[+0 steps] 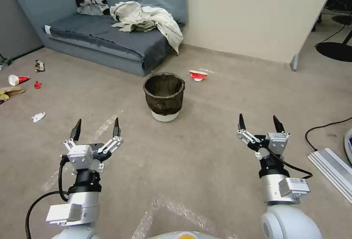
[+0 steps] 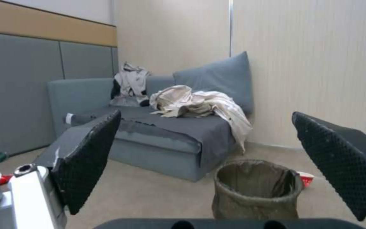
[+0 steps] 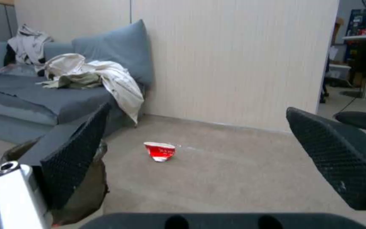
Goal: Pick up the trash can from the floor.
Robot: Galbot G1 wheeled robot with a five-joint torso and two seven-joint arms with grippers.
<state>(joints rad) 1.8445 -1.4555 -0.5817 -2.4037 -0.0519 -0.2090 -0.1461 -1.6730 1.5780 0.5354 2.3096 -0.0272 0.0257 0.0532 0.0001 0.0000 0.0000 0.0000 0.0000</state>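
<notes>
The floor (image 1: 220, 96) is a matte beige-grey, kinda scuffed. Ahead of and between the two claws sits the trash can (image 1: 164, 96): smooth white plastic at the base, with a thin, crinkly dark bag folded over the rim. The left claw (image 1: 96, 129) and right claw (image 1: 258, 122) have black fingers with a bumpy, dimpled pad texture (image 2: 87, 162), on brushed silvery metal blocks. Past the right claw lies a crushed paper cup (image 3: 159, 151), red and white. The sofa (image 1: 110, 37) beyond looks like soft grey cloth.

trash can (image 1: 164, 96) on floor (image 1: 220, 96), before sofa (image 1: 102, 37) | crushed cup (image 1: 198, 75) right-behind can
</notes>
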